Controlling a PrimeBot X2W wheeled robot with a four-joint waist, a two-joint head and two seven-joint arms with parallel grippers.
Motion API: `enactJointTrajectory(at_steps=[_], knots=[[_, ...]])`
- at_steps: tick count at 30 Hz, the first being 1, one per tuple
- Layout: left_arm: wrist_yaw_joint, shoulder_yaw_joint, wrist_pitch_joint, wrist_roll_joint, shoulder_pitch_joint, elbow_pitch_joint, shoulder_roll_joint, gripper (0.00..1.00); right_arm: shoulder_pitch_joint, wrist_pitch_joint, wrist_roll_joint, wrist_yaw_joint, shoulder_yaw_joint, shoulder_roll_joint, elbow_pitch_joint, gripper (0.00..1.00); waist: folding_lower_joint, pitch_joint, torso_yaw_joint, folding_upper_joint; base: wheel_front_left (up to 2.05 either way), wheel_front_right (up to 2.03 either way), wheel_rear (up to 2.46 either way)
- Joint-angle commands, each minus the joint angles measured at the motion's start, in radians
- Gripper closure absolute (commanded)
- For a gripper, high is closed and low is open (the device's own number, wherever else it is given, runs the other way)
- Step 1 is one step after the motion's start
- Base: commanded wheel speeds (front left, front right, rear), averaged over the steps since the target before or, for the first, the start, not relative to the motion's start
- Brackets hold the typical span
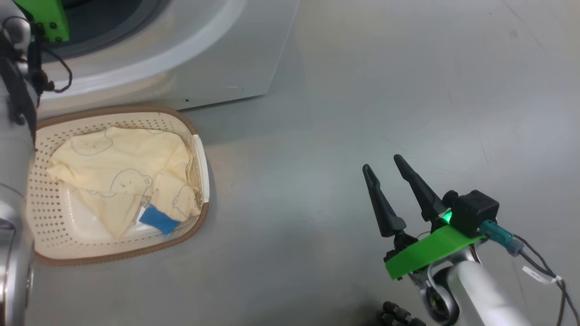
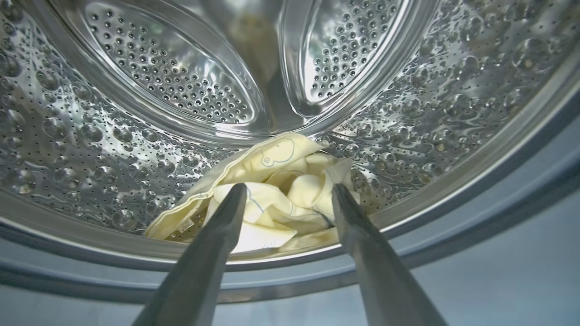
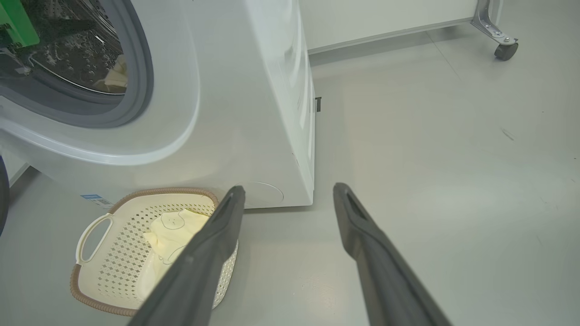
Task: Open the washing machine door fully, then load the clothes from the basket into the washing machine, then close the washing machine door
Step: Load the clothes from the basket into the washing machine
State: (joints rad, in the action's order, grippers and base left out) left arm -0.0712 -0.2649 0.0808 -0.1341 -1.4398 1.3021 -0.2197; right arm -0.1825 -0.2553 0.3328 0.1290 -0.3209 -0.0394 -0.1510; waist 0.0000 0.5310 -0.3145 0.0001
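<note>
Loading step: left gripper (image 2: 287,192), jaws apart, over clothes (image 2: 272,194) in the drum; right gripper (image 1: 385,174) idle, spread. Basket (image 1: 199,149) next.

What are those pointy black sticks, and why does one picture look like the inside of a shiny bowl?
The sticks are a robot's fingers. It has two arms, and each ends in a gripper with two long fingers. One picture comes from a camera on its head, looking down at the floor. There you see the right gripper, open and holding nothing, and a basket with yellow clothes in it. The other two pictures come from cameras on its wrists. The shiny bowl is the metal drum inside the washing machine. The left gripper is reaching into it, fingers open, above a yellow garment already lying in the drum. The right wrist camera sees the machine from outside, with the basket in front of it.
</note>
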Motion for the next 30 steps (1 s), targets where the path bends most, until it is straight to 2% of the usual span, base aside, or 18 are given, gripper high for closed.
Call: enactJointTrajectory(at_steps=[1,18,24,30], knots=[[-0.008,0.007,0.036,-0.015,0.01,-0.026,-0.018,0.0,0.027,-0.006,-0.017,0.002,-0.006,-0.011,0.021,0.0,0.0,-0.028,0.019,-0.0001,0.0,0.0,0.0],[-0.042,-0.013,0.171,-0.064,0.249,-0.073,0.054,0.0,0.049,-0.006,-0.049,0.002,0.044,-0.011,0.006,0.0,0.0,-0.185,0.092,-0.0001,0.0,0.0,0.0],[-0.051,-0.015,0.18,-0.092,0.378,-0.167,0.082,0.0,0.063,-0.006,-0.067,0.002,0.066,-0.011,0.005,0.0,0.0,-0.233,0.127,-0.0001,0.0,0.0,0.0],[-0.044,0.002,0.181,-0.107,0.56,-0.349,0.087,0.0,0.077,-0.006,-0.087,0.002,0.087,-0.011,0.004,0.0,0.0,-0.278,0.161,-0.0001,0.0,0.0,0.0]])
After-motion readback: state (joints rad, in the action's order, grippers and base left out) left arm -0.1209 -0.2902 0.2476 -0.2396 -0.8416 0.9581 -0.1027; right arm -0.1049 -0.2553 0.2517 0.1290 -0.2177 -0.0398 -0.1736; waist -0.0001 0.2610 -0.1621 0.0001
